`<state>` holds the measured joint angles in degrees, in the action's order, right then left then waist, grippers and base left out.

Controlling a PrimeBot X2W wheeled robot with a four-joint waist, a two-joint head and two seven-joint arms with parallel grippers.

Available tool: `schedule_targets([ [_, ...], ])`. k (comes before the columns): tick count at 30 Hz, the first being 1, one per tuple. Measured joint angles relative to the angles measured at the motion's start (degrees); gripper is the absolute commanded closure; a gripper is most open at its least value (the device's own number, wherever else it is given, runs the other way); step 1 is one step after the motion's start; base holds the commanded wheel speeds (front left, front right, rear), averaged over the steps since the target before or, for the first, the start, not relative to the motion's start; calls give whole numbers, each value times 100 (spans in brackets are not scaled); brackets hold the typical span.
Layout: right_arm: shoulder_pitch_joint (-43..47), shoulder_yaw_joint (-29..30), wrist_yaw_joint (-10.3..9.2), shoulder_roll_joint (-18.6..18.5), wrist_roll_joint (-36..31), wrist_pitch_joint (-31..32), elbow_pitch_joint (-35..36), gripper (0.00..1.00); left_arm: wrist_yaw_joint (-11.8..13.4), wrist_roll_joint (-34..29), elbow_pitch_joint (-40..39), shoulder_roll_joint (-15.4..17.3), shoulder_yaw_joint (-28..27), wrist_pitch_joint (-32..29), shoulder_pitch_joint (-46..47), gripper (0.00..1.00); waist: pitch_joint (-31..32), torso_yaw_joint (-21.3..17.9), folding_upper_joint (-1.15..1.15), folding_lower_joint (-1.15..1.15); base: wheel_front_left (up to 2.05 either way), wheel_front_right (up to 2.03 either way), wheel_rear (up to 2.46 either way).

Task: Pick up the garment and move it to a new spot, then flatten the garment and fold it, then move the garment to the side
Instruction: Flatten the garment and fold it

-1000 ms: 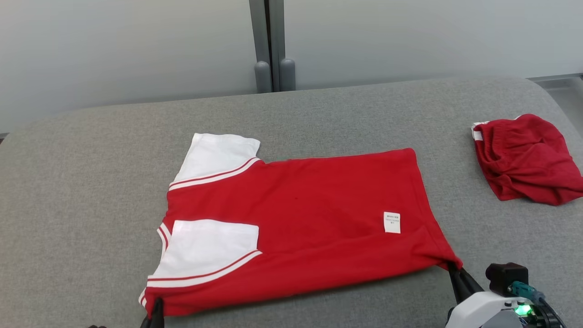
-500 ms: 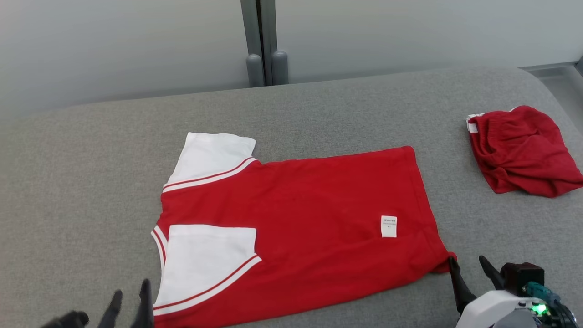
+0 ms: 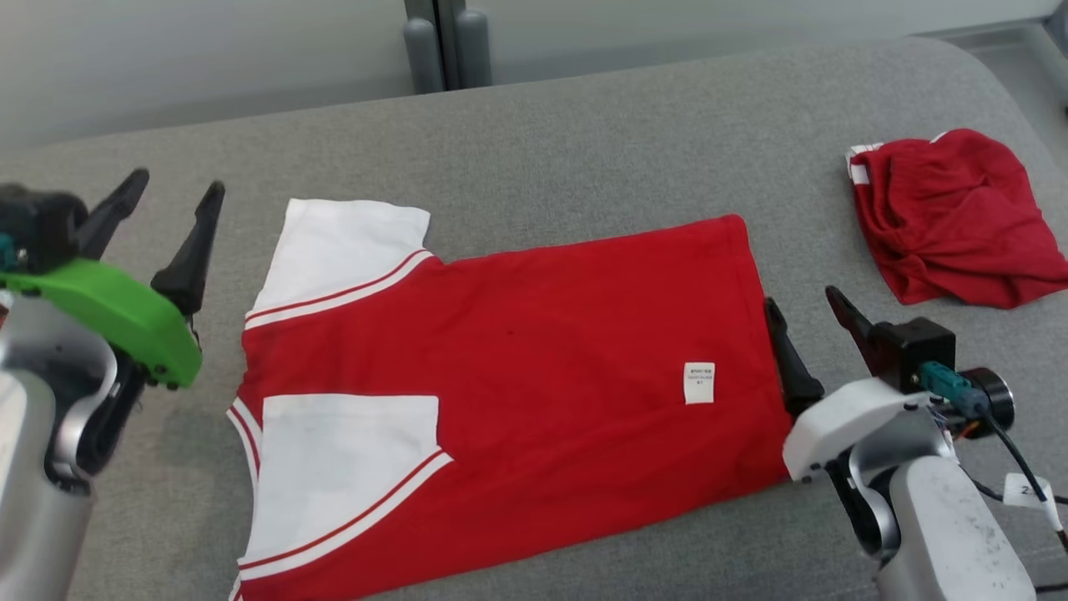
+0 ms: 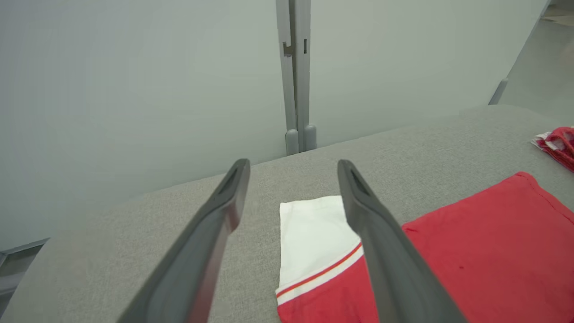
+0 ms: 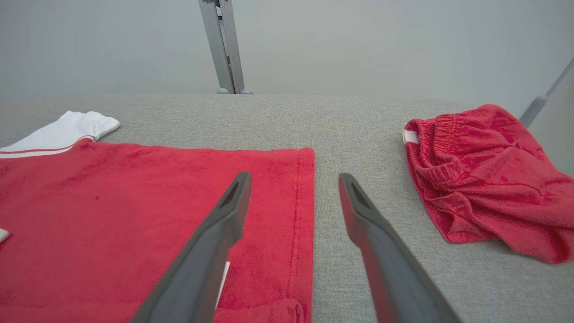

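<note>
The garment (image 3: 534, 351) is a red T-shirt with white sleeves, lying flat on the grey table, folded lengthwise with one sleeve laid over its front; it also shows as the garment (image 4: 471, 251) and the garment (image 5: 134, 211). My left gripper (image 3: 177, 194) hovers open to the left of the collar end, holding nothing; its fingertips (image 4: 233, 179) frame the far white sleeve. My right gripper (image 3: 801, 302) stands open at the hem end, one finger over the hem edge, the other over bare table, nothing between them.
Crumpled red shorts (image 3: 951, 221) lie at the table's far right, also seen as shorts (image 5: 484, 179). The grey padded table (image 3: 584, 142) has a rounded far edge, with a pale wall and a grey post (image 3: 438, 42) behind it.
Both grippers have let go of the garment's near corners, opened and risen alongside its ends. The head camera has tilted down, shifting the whole picture up.
</note>
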<state>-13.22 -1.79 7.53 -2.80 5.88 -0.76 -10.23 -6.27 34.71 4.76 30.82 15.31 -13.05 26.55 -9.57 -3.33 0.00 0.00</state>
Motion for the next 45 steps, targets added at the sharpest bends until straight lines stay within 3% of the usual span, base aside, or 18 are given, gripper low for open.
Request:
schedule_targets([
  [14,-1351,-883,0,-8,-94,-180,-231,0,-111,579,1811,328,708,-775,1737,0,-1202,-587,0,0,0,0,0],
  [23,-1661,-977,0,-18,-91,-388,-464,0,-112,811,2530,490,1016,-809,2075,0,-1836,-960,0,0,0,0,0],
  [32,-1730,-938,0,-18,-81,-508,-657,0,-112,909,2853,561,1182,-837,2321,0,-1982,-1141,0,0,0,0,0],
  [33,-1741,-934,0,-18,-76,-509,-670,0,-111,964,2828,560,1234,-895,2337,7,-1976,-1134,0,1,0,0,0],
  [34,-1759,-926,0,-18,-69,-508,-686,0,-111,993,2796,564,1272,-950,2340,49,-1969,-1124,0,0,0,0,0],
  [35,-1788,-916,0,-18,-62,-508,-688,0,-111,1046,2753,565,1314,-995,2341,66,-1963,-1113,0,0,0,0,0],
  [36,-1807,-905,0,-21,-60,-508,-688,0,-111,1074,2727,565,1350,-1014,2341,93,-1957,-1100,0,0,0,0,0],
  [37,-1820,-902,0,-33,-60,-506,-691,0,-111,1089,2699,565,1395,-1047,2341,100,-1948,-1082,0,0,0,0,0],
  [45,-2183,-1111,0,-254,-87,-308,-837,0,-112,1099,2566,528,1525,-809,2336,100,-1799,-924,0,0,0,0,0],
])
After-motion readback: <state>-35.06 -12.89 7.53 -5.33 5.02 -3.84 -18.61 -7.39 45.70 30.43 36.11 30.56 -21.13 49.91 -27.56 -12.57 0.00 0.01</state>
